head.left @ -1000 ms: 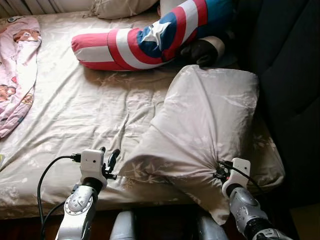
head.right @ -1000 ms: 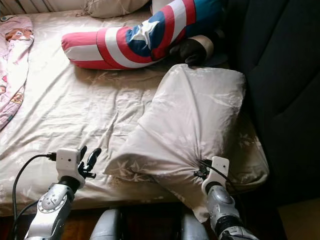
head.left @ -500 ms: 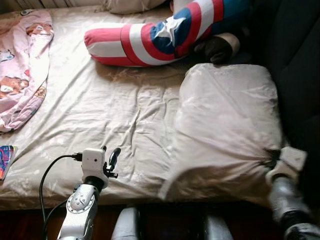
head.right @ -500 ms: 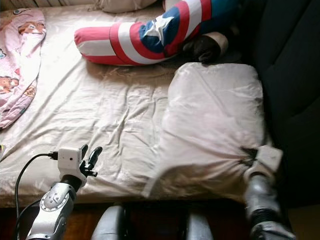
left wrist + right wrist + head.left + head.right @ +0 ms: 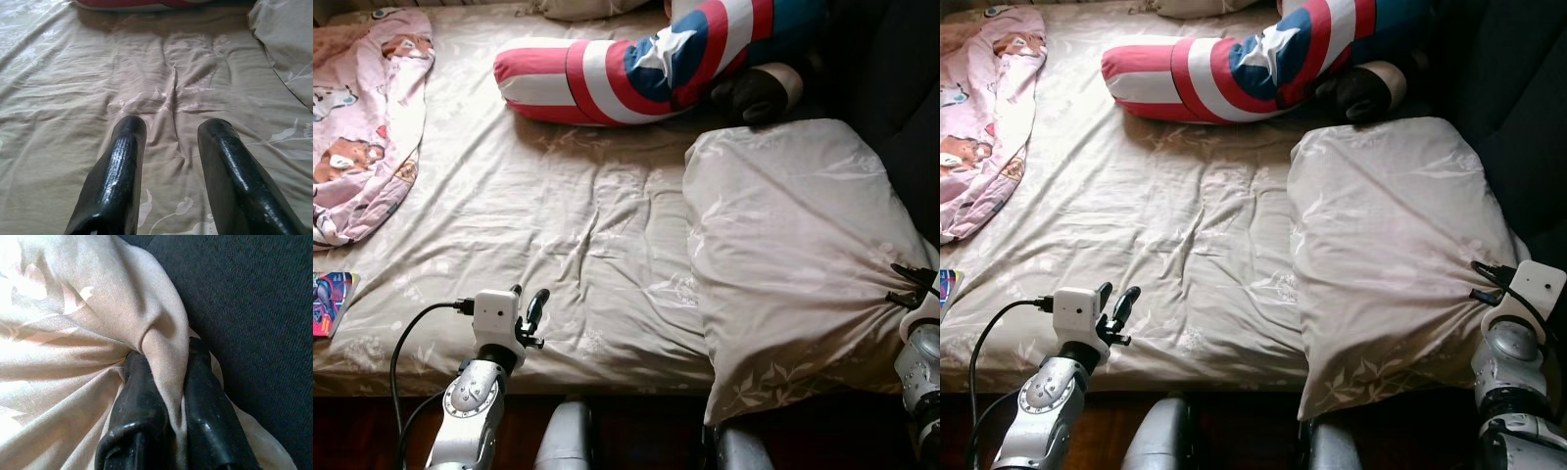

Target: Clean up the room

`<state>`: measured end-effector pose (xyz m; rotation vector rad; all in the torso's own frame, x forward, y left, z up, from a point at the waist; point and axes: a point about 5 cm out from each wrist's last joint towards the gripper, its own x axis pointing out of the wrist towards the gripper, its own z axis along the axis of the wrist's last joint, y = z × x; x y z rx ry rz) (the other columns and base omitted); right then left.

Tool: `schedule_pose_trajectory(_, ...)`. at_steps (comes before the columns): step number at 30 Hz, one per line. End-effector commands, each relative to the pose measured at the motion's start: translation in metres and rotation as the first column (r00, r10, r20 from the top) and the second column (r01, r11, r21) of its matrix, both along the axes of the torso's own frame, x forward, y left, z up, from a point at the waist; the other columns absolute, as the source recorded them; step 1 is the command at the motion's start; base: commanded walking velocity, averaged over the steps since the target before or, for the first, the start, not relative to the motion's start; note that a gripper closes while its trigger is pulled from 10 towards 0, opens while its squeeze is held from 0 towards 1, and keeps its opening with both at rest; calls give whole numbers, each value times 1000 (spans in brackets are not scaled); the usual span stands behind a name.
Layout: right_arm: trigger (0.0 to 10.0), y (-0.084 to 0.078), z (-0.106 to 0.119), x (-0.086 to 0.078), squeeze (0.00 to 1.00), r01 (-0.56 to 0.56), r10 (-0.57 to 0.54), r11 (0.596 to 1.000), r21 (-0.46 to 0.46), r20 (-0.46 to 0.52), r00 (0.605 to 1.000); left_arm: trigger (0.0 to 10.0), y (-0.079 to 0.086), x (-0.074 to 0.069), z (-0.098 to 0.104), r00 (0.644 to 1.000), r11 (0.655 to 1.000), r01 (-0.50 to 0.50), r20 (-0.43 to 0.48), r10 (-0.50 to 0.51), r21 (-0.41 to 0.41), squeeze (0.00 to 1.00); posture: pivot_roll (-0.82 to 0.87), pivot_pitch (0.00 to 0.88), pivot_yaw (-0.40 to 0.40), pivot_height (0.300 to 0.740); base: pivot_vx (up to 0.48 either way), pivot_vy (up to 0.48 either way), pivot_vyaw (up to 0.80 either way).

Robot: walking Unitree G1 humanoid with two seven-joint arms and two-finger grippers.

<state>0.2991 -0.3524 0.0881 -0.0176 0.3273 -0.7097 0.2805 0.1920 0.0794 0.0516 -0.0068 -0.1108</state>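
A beige flowered pillow [image 5: 793, 245] lies on the right side of the bed, its near corner hanging over the mattress edge. My right gripper [image 5: 168, 357] is shut on a pinched fold of that pillow's cover at its right edge, next to the dark headboard [image 5: 901, 78]. My left gripper [image 5: 171, 129] is open with nothing between its fingers. It hovers well above the beige sheet [image 5: 558, 225] near the bed's front edge, left of the pillow.
A red, white and blue star-patterned bolster [image 5: 636, 69] lies across the far side of the bed. A pink cartoon blanket [image 5: 362, 117] is heaped at the left. A colourful booklet [image 5: 328, 304] rests at the bed's left front corner.
My right gripper has dragged the pillow to the right, towards the headboard, and it now lies flatter. The camera has shifted too. The left gripper has stayed where it was.
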Motion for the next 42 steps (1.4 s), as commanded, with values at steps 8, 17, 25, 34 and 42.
schedule_pose_trajectory(8, 10000, 10, -21, -6, 0, -9, 14, 993, 117, -48, 999, 10000, 4, -5, -9, 999, 1000, 4, -39, -3, 31, 0, 82, 211, 24, 642, 0, 0, 0)
schedule_pose_trajectory(17, 10000, 23, -29, -2, 0, -59, 72, 984, 169, -70, 995, 10000, 1, -4, -9, 999, 1000, 10, -36, -9, 28, 0, 86, 200, 26, 642, 0, 0, 0)
schedule_pose_trajectory(25, 10000, 13, -12, 1, 98, -35, 36, 997, 66, -20, 999, 10000, 2, -4, -9, 999, 1000, 7, -35, -6, 30, 0, 88, 204, 26, 642, 0, 0, 0)
schedule_pose_trajectory(34, 10000, 5, 4, 4, 67, -11, 12, 999, -51, 4, 1000, 10000, 1, -4, -10, 999, 1000, 6, -38, -5, 26, 0, 84, 211, 23, 642, 0, 0, 0)
schedule_pose_trajectory(42, 10000, 11, 10, 10, 1000, -73, 73, 978, -195, -10, 997, 10000, 1, -5, -11, 999, 1000, 4, -42, -3, 25, 0, 86, 213, 23, 642, 0, 0, 0)
